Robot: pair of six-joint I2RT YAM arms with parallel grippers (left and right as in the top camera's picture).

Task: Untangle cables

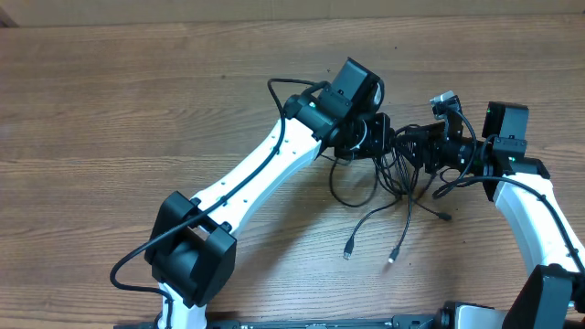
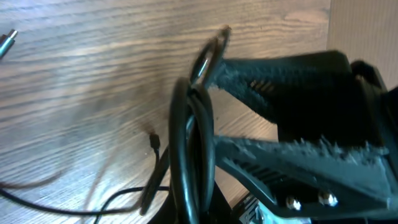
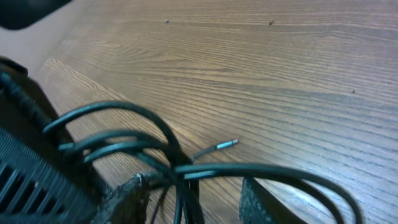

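The cables [image 1: 395, 175] are a bunch of thin black wires hanging between my two grippers at the table's centre right, with loose plug ends [image 1: 348, 252] trailing toward the front. My left gripper [image 1: 382, 139] appears shut on the cables, which run up from its jaws in the left wrist view [image 2: 189, 143]. My right gripper [image 1: 416, 146] faces it from the right. Its fingers [image 3: 193, 202] are apart, with several strands [image 3: 155, 134] passing between them. The left wrist view shows those spread fingers [image 2: 214, 106] with a cable loop around their tips.
The bare wooden table [image 1: 137, 110] extends to the left and back. A silver plug tip [image 3: 227, 145] lies on the wood beyond the right gripper. Another plug [image 2: 6, 42] lies at the far left of the left wrist view.
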